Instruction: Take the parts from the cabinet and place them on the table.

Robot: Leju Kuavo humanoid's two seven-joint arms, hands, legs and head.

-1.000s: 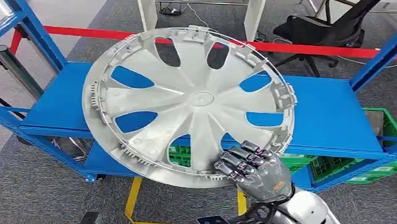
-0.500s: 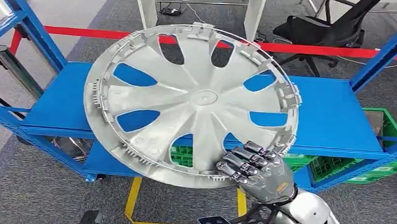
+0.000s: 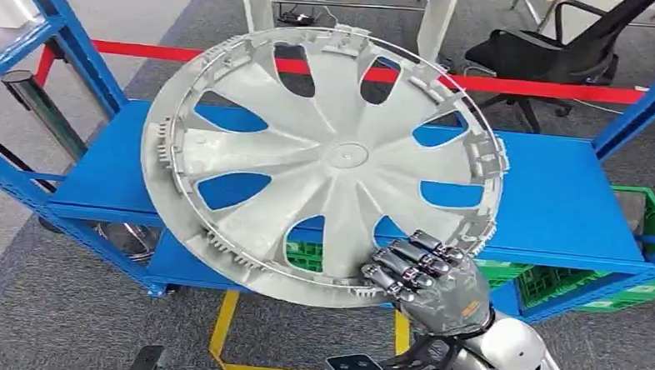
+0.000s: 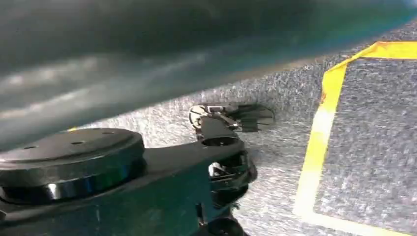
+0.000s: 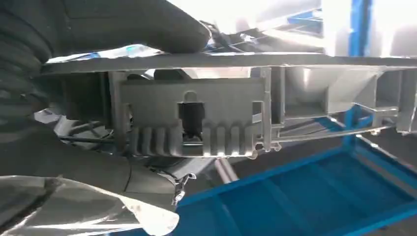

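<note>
A large silver wheel cover (image 3: 325, 164) with several spokes is held up in front of the blue cabinet shelf (image 3: 557, 207), its ribbed inner side facing me. My right hand (image 3: 424, 281) grips its lower rim, fingers curled over the edge. In the right wrist view the rim (image 5: 196, 118) with its clips sits close against the hand (image 5: 44, 98), the thumb lying over its edge. The left wrist view looks down at the grey floor.
The blue shelf frame has uprights at left (image 3: 72, 40) and right (image 3: 636, 107). Green crates (image 3: 637, 274) sit on the lower level. Red tape (image 3: 529, 85), a white table leg (image 3: 440, 23) and a black office chair (image 3: 564, 45) stand behind. Yellow floor tape (image 3: 222, 330) lies below.
The wheel cover has risen slightly and tilted with my right hand; the whole scene has shifted a little to the right and down in the head view.
</note>
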